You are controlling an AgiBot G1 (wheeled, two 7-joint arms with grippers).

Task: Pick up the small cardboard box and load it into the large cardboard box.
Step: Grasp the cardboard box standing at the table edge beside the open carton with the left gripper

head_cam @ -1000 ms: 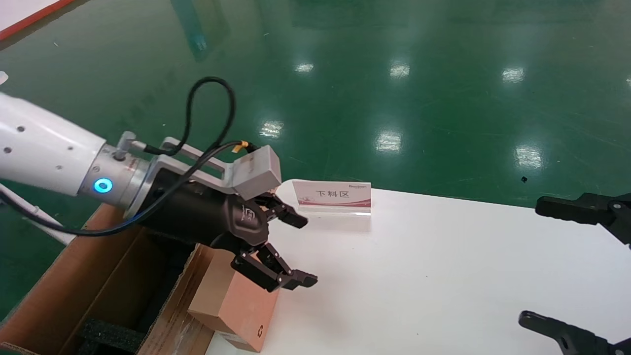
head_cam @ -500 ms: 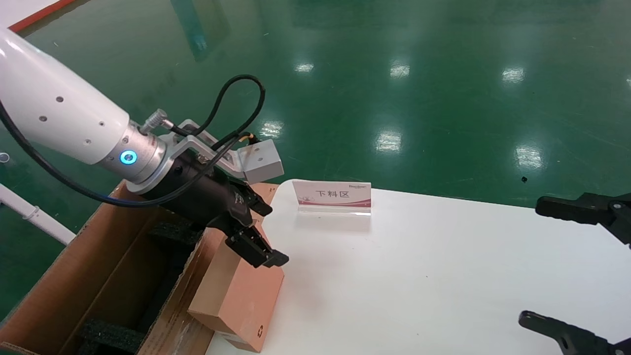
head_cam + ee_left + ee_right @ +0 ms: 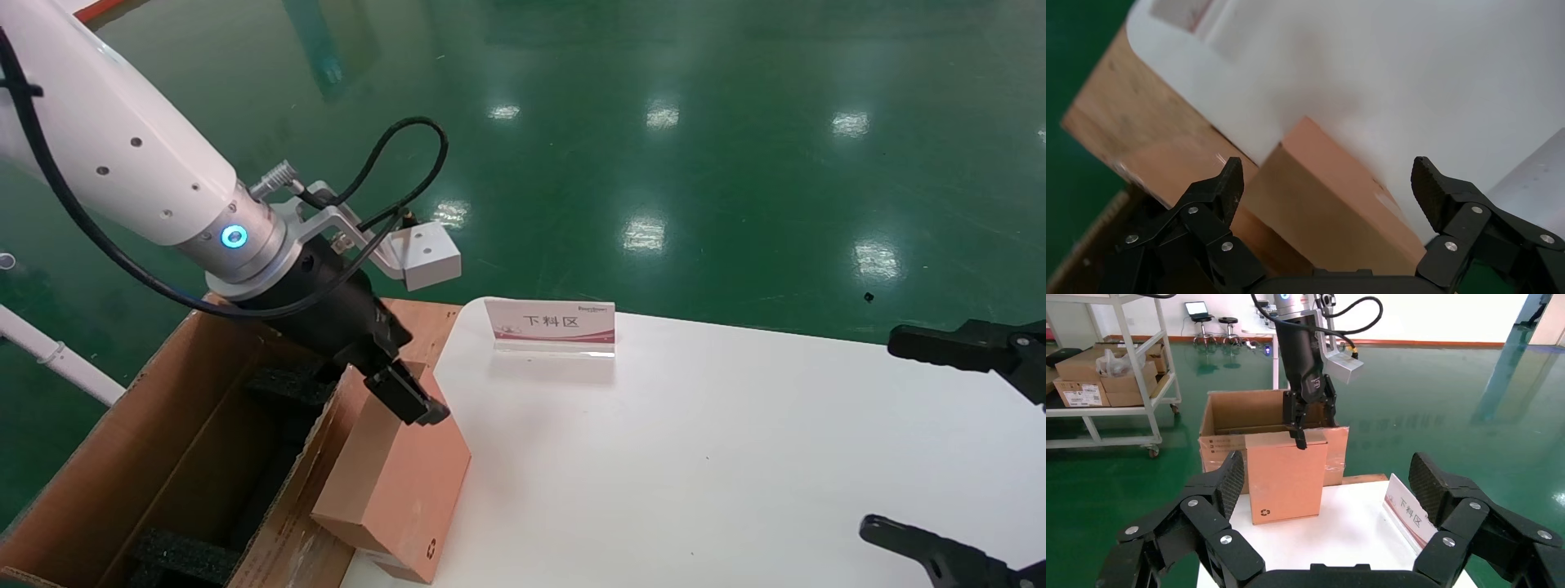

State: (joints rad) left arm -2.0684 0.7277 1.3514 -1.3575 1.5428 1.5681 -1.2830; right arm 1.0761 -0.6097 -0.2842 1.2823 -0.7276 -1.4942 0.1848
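**Two open grippers, one small carton at the table's edge**

Both grippers stand with fingers spread apart. The left gripper point(image 3: 384, 384) sits over the top of the small cardboard box point(image 3: 400, 482), one finger on each side of its upper edge; whether they touch it cannot be told. That carton stands upright on the left edge of the white table point(image 3: 695, 457), just beside the large cardboard box point(image 3: 163, 457), which holds black foam point(image 3: 176, 555). The right gripper point(image 3: 964, 441) hovers at the table's far right. A sign point(image 3: 552, 322) stands at the back edge.
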